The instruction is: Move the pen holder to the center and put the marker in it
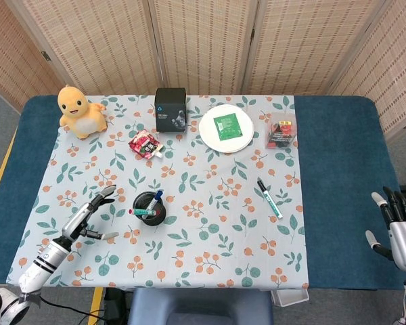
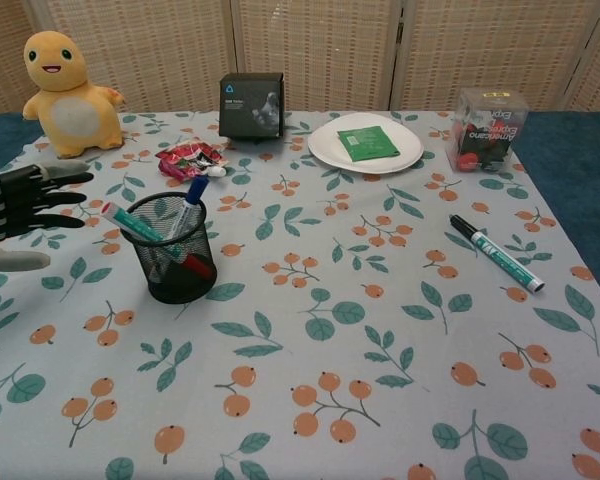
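A black mesh pen holder (image 1: 149,208) (image 2: 170,248) stands left of the table's middle, with several markers sticking out of it. A green-and-white marker with a black cap (image 1: 270,198) (image 2: 496,252) lies flat on the cloth at the right. My left hand (image 1: 89,215) (image 2: 22,210) hovers open to the left of the pen holder, fingers spread toward it and not touching. My right hand (image 1: 398,227) hangs open off the table's right edge, far from the marker.
An orange plush toy (image 1: 80,112) sits at the back left. A black box (image 1: 170,109), a red snack packet (image 1: 145,144), a white plate (image 1: 240,138) with a green packet and a clear box of red items (image 1: 281,131) line the back.
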Robot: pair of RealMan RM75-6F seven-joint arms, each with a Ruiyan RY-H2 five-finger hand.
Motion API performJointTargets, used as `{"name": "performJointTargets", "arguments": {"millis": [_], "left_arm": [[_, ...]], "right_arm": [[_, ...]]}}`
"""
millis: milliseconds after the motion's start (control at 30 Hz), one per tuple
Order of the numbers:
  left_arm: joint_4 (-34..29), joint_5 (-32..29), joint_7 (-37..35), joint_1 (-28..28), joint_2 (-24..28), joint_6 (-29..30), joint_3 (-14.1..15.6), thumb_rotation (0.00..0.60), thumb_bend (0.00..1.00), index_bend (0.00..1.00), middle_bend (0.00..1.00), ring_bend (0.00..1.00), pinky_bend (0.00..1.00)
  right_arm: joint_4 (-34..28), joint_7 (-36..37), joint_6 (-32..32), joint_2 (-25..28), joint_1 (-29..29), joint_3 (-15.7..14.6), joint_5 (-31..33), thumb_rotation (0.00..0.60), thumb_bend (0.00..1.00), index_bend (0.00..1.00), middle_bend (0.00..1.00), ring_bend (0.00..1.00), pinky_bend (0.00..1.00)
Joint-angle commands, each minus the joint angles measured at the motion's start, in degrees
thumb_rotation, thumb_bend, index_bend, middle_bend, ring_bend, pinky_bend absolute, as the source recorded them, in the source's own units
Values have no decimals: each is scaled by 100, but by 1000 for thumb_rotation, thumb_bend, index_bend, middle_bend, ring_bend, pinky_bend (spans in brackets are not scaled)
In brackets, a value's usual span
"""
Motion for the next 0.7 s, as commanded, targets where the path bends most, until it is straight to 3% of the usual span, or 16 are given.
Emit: {"name": "performJointTargets", "arguments": {"millis": [33, 367, 700], "left_arm": [[308, -47, -205, -99, -224, -62, 30, 600, 126, 0, 0, 0, 158], [1117, -52, -807, -394, -722, -257, 113, 600, 126, 0, 0, 0, 158], [1463, -13, -1049, -657, -1150, -324, 193, 600, 126, 0, 0, 0, 157]], "right_arm": [[-1, -1, 20, -1, -10, 5, 1, 600, 317, 92, 0, 0, 0], [19, -18, 69, -15, -46, 38, 62, 600, 320, 93, 0, 0, 0], [9, 74, 120, 30, -82, 53, 62, 600, 324, 92, 0, 0, 0]]}}
